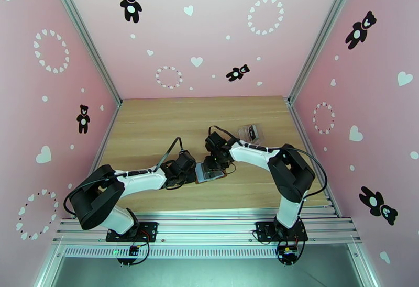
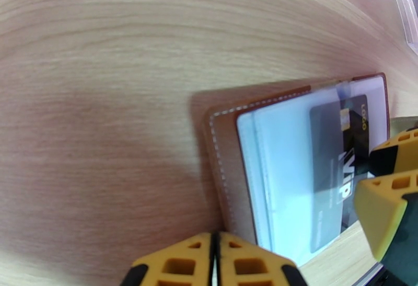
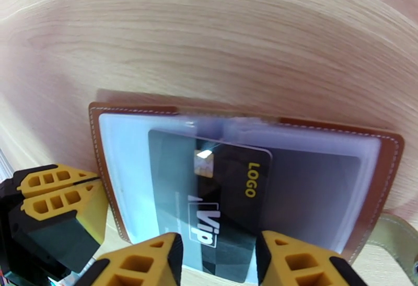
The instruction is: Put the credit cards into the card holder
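The left gripper (image 2: 215,245) is seen with its fingers pressed together, parked right at the brown edge of the card holder (image 2: 230,177); whether any leather is pinched can't really be told. The card holder is laid open flat on the wooden table (image 1: 157,125), roughly mid-table between the two arms, see-through pockets facing up. One dark credit card (image 3: 224,188), marked VIP and LOGO, is tucked partway into a pocket, LOGO side sticking out. The right gripper (image 3: 219,237) is held over the card's near end, fingers spread apart, one at each corner; contact can't be made out. Further right, a clear plastic case (image 1: 250,132) is lying well apart, something dark inside.
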Controlling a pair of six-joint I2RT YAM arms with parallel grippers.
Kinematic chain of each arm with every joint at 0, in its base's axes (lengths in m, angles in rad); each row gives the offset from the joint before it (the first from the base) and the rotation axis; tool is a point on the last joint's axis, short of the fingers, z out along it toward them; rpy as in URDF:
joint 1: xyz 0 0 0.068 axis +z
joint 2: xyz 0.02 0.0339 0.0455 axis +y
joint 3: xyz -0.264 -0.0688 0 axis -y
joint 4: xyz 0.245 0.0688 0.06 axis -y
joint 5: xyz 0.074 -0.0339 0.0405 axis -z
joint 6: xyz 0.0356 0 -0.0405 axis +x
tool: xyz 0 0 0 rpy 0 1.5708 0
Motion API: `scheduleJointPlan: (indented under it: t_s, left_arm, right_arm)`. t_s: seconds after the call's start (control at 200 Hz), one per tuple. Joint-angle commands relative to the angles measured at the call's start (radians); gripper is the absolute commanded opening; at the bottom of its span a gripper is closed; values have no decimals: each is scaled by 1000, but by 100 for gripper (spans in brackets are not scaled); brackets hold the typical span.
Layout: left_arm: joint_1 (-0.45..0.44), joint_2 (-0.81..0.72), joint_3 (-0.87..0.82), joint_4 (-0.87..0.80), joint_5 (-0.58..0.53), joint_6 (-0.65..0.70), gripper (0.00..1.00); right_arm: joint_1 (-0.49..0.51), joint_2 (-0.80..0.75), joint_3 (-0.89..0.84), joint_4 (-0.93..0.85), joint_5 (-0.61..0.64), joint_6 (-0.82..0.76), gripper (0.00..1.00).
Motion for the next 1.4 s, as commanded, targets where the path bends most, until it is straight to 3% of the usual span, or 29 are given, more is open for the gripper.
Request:
scheduleJointPlan:
  t_s: [0.0, 0.691, 1.006, 1.296, 1.396]
  left_arm:
    - [-13, 42, 1, 8, 20, 7, 10]
    - [-14, 31, -6, 5, 9, 0, 11]
    - [-16, -36, -39, -3, -4, -12, 12]
    - [-16, -78, -75, 23, 21, -28, 20]
    - [-15, -79, -75, 19, 17, -26, 20]
  right_arm:
    - [12, 27, 10, 21, -37, 17, 43]
    - [39, 63, 52, 53, -121, 15, 41]
    - [4, -102, 63, -123, 156, -74, 52]
    - [-86, -124, 42, -240, 359, -115, 58]
    - [-109, -111, 27, -242, 378, -123, 58]
